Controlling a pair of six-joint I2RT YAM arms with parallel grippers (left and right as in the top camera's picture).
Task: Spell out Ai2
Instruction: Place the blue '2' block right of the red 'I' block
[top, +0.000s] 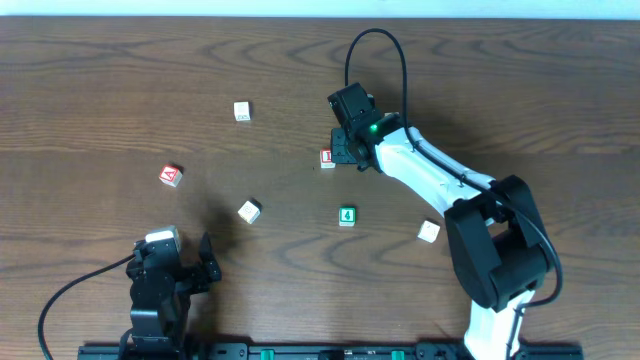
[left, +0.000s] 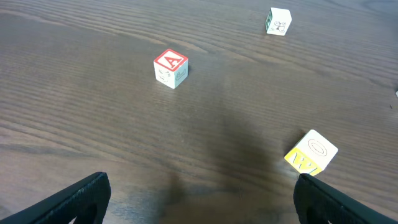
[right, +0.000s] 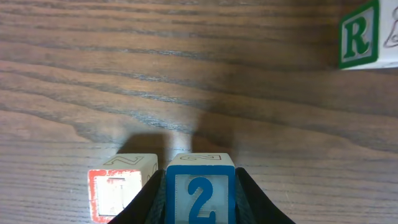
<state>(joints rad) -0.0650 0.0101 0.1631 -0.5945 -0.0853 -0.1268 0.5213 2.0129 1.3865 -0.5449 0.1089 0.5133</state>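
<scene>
**Placing the 2.** The right tool (right: 200, 208) is clenched on the 2 block (right: 200, 186), with one finger (right: 144, 202) pressed to each flank. We cannot tell whether the block already rests on the bench (right: 186, 74) or hangs just above it.

The 2 block stands just beside the red block (right: 121, 186), which we take for the i. Their near faces look level, and the sides are touching or very nearly so.

To finish this step well, we judge that:
- the block should be seated flat before the tool lets go;
- the fingers should part only a little, since one finger sits in the narrow space next to the red block and a wide opening could push it;
- the tool should then rise straight up, so the 2 block is not dragged or turned.

The R block (right: 359, 34) lies well apart from the red block and plays no part. The A block (top: 171, 176) is also well apart from the red block, toward the left arm, and we judge it still has to go on the red block's free side. The left tool (left: 202, 186) is released and holds nothing, farther from the red block than the A block.
</scene>
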